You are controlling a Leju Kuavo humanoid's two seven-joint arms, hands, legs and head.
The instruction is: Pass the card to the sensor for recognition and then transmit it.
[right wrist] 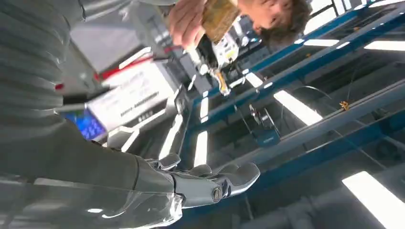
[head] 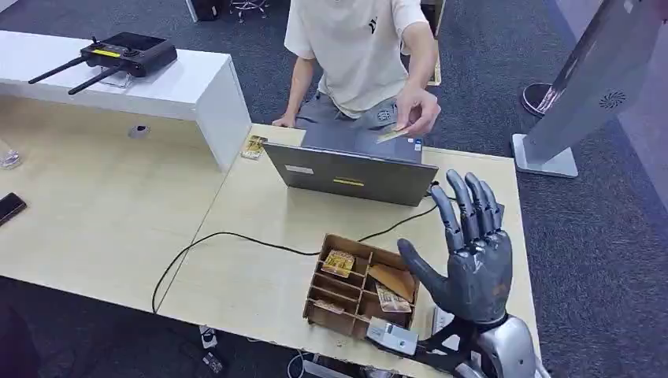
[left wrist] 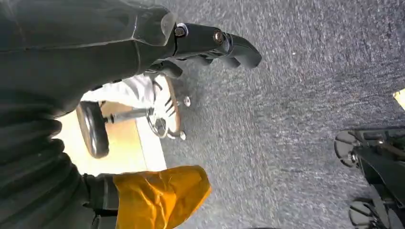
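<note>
From the head view, the robot's dark grey right hand stands upright, fingers spread and empty, above the pale wooden bench, beside a brown compartmented wooden tray. Beyond a grey laptop, a seated person's hand holds the small tan card.

The left wrist view looks down on grey carpet, with the left hand empty, its dark fingers loosely curled.

The right wrist view catches the card from below against ceiling lights.

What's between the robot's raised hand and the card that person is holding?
In the head view, the grey laptop stands between the right hand and the card in the person's hand, with a black cable crossing the table.
</note>
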